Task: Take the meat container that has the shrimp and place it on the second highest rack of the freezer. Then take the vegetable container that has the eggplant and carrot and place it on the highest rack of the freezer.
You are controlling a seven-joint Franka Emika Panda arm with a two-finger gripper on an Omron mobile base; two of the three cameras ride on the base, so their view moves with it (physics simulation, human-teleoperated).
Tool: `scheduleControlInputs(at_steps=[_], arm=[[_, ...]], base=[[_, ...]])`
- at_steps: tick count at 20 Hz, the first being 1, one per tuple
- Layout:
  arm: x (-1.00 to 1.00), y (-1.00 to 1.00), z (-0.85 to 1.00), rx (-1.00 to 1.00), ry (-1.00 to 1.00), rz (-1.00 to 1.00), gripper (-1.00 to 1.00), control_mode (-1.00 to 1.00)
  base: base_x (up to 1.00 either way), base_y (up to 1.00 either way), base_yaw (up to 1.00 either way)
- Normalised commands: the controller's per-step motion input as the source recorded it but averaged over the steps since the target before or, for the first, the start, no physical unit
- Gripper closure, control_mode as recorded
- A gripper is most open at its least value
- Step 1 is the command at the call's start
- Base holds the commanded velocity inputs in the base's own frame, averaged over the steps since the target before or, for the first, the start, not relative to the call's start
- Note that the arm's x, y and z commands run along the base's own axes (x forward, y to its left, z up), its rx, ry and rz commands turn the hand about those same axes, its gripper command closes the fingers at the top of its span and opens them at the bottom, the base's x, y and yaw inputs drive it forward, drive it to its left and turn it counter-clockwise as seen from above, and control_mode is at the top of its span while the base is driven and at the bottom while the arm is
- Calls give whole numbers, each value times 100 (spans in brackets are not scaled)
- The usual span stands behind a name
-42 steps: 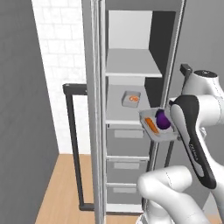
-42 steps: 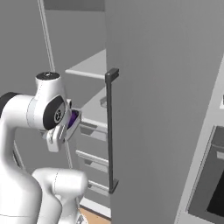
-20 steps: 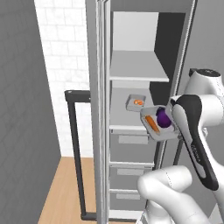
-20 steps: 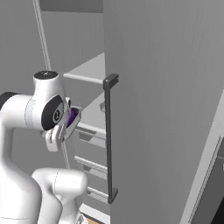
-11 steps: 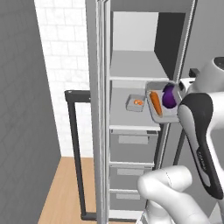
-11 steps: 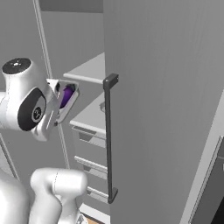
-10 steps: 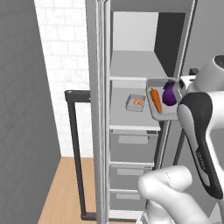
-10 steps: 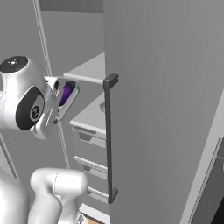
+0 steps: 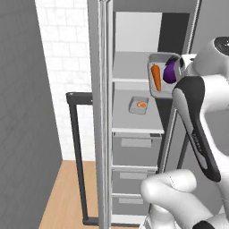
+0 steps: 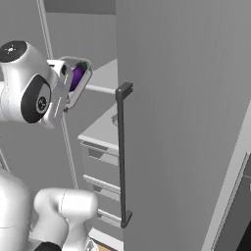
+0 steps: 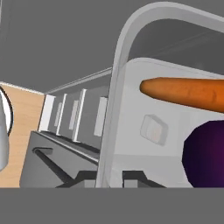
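One container left to shelve
We hold the vegetable container (image 9: 157,76) tilted beside the freezer's (image 9: 134,89) top rack, gripper (image 11: 113,177) clamped on its rim; light, stiff, loose carrot (image 9: 155,77) and eggplant (image 9: 170,71) may roll

1. Light is even and diffuse in every view, with no visible lamp and no hard cast shadows.
2. The tall narrow grey freezer (image 9: 138,103) is the landmark: its light-grey shelves read bright, while the recess behind its upper shelf goes dark.
3. To the left of the freezer, the white tiled wall (image 9: 62,67) is the brightest area, without glare.
4. Edges are crisp but faintly jagged; no motion blur, no lens distortion.
5. In the hand view, the near straight orange carrot (image 11: 186,92) looks slightly soft.
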Motion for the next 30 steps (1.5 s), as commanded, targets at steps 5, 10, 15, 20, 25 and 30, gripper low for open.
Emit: scheduleControlInputs(at_steps=[5,10,15,20,25,30], arm=[[60,-3,23,0,-3,-3,100,-100],[69,-13,0,0,0,-14,100,-100],[79,-18,-1,0,0,-6,100,-100],[59,-18,-24,0,0,0,100,-100],[60,-16,-26,0,0,0,100,-100],[65,-10,-9,0,0,0,100,-100]], base=[[0,0,0],[0,0,0],[0,0,0],[0,0,0],[0,0,0],[0,0,0]])
